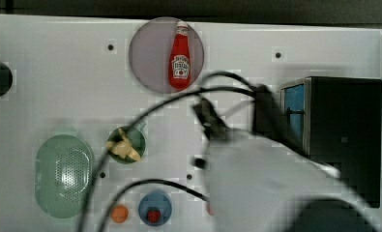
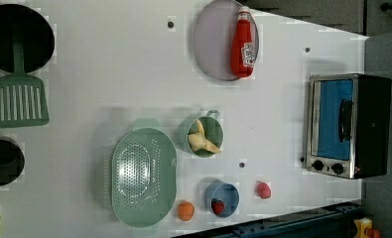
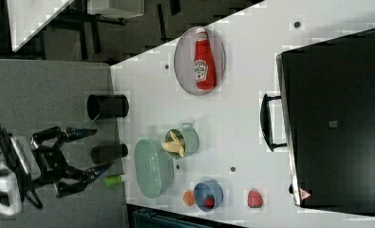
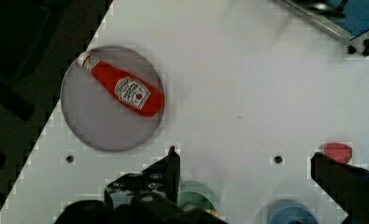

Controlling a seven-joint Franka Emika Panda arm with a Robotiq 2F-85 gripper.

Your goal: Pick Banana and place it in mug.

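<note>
The pale yellow banana (image 1: 123, 147) (image 2: 201, 141) (image 3: 174, 143) lies inside the dark teal mug (image 1: 137, 137) (image 2: 215, 129) (image 3: 191, 140), its tips sticking up over the rim. Nothing grips it. In the wrist view my gripper (image 4: 244, 156) is open, its two dark fingers (image 4: 170, 170) standing far apart with nothing between them. It hangs above the white table, and a sliver of the mug (image 4: 196, 197) shows beside one finger. In the top view my blurred white arm (image 1: 261, 179) is over the table to the top view's right of the mug.
A ketchup bottle (image 1: 180, 55) lies on a grey plate (image 1: 147, 53). Beside the mug stands a pale green colander (image 1: 63, 174); close by are a blue bowl (image 1: 154, 208), an orange ball (image 1: 119, 213) and a red strawberry piece (image 2: 263, 190). A toaster oven (image 2: 345, 124) stands at the table's edge.
</note>
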